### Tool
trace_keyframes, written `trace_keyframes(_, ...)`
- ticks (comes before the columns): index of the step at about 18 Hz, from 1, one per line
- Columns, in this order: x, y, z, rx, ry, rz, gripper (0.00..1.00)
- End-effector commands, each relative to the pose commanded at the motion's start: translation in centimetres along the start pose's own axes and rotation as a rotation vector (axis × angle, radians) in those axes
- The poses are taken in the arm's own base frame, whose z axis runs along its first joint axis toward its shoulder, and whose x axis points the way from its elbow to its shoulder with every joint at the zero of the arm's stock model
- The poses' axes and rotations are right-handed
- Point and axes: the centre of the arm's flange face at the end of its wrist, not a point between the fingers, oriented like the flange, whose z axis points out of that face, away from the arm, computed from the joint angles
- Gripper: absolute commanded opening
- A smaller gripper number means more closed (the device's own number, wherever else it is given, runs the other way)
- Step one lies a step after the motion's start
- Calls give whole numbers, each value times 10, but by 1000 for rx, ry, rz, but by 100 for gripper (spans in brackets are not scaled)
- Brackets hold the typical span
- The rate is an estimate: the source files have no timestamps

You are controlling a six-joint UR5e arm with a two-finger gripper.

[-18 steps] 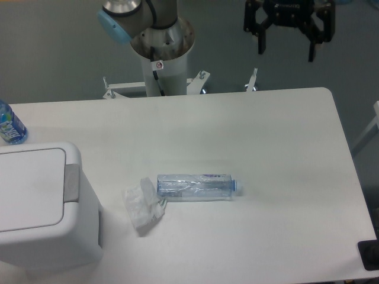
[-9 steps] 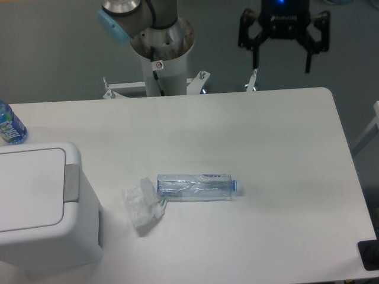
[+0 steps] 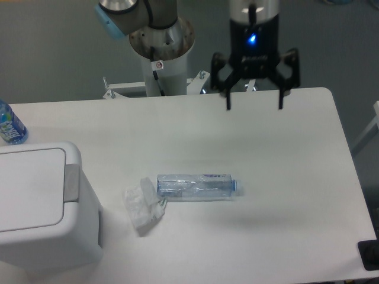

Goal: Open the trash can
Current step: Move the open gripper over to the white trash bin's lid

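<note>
The trash can (image 3: pixel 41 204) is located at the lower left of the frame on the white surface (image 3: pixel 284 154), with its flat lid panel seen lying closed and the grey latch tab (image 3: pixel 71 183) at its right edge. The pincer (image 3: pixel 254 106) is observed at upper centre-right, spread wide and holding nothing, well apart from the bin. A clear bottle (image 3: pixel 196 186) is found lying on its side at centre, just beside a crumpled wrapper (image 3: pixel 142 204); a blue-labelled bottle (image 3: pixel 10 124) is noted at the left edge.

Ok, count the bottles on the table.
2. One bottle lies on its side mid-table, beside crumpled plastic. Another sits at the left edge, behind the trash can, partly cut off.
</note>
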Motion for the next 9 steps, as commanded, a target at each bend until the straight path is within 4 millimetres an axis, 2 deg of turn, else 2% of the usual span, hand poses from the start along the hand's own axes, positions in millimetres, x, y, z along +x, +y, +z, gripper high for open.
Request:
trace_keyframes(4, 38, -15, 12, 59, 9, -120, 100)
trace_keyframes(9, 92, -27, 17, 105, 49, -154, 100)
